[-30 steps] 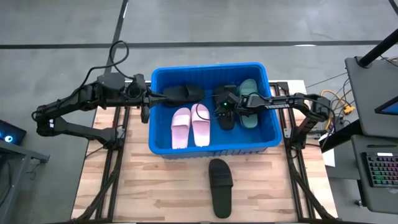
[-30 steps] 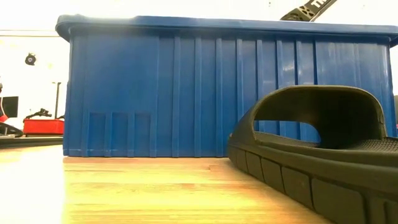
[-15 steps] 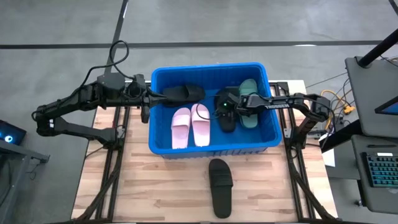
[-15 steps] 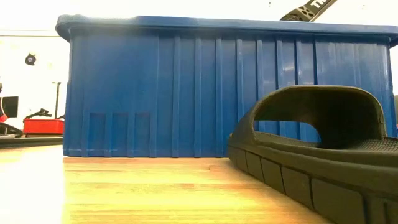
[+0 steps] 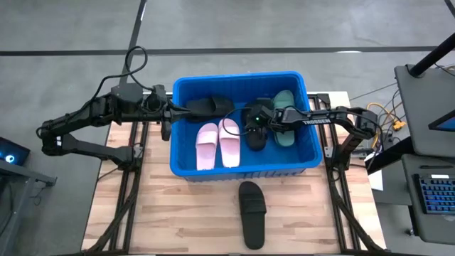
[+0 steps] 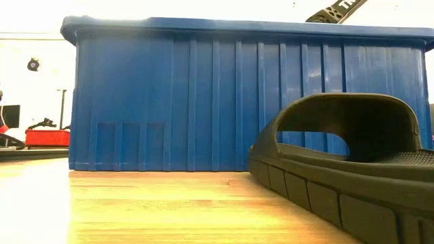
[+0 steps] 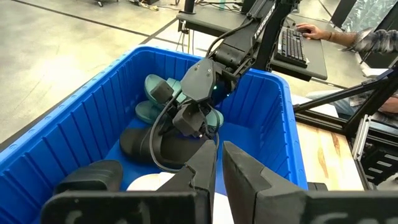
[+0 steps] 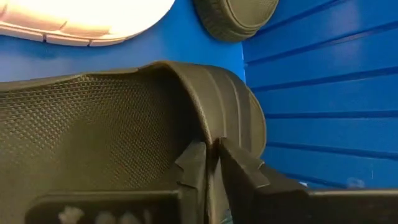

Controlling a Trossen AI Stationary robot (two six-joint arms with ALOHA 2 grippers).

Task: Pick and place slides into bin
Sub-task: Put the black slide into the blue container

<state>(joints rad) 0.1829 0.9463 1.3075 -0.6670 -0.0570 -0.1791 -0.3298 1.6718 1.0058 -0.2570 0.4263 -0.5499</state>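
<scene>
One slide left on the counter; the rest were in the bin, one of them gripped by the right arm.

Nearest the front edge, a single black slide (image 5: 252,213) lay on the wooden counter (image 5: 178,220), just in front of the bin (image 5: 242,171) and apart from both arms; judged the only piece left to load. Inside the bin lay the pale pink pair (image 5: 218,143), with a second black slide (image 5: 257,131) beside it. The right gripper (image 8: 211,163) had its jaws clenched on that slide's strap, low in the bin. Behind it lay the green pair (image 5: 283,122), and a third black slide (image 5: 208,107) sat toward the far wall. The left gripper (image 7: 219,163) hung over the bin's left rim, jaws nearly closed on nothing. The bin's tall front wall stood between both arms and the remaining slide. A person's hand (image 7: 306,29) rested at a keyboard (image 7: 292,46) beyond the counter.
</scene>
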